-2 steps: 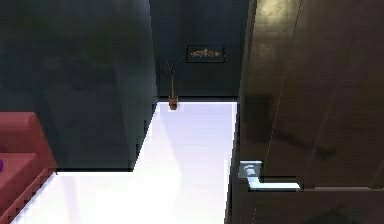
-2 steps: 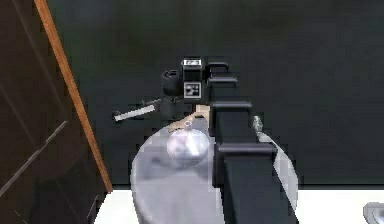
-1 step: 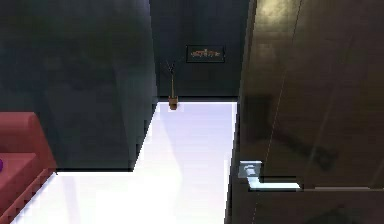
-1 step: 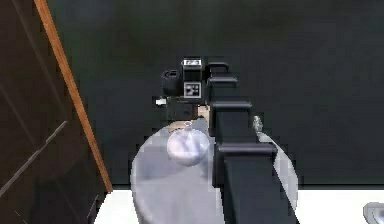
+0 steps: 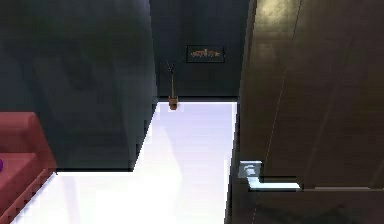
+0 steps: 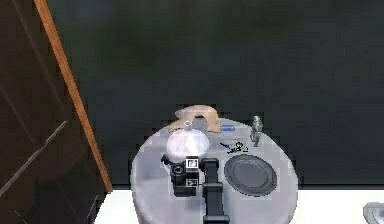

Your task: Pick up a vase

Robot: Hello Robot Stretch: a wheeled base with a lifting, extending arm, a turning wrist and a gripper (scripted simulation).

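One arm, one gripper, load unclear, one round table, one dark plate

The arm shows in the arm side view as a short dark square bar rising from the bottom edge, just right of the middle of the frame. Little of its length is seen, and it runs straight up the picture without leaning to either side. At its far end, in the lower middle of the frame, stand two small white squares with black marks, one directly above the other. Just left of them sits the gripper, a small dark body. Its thin fingers cannot be made out clearly, and whether it holds anything cannot be told.
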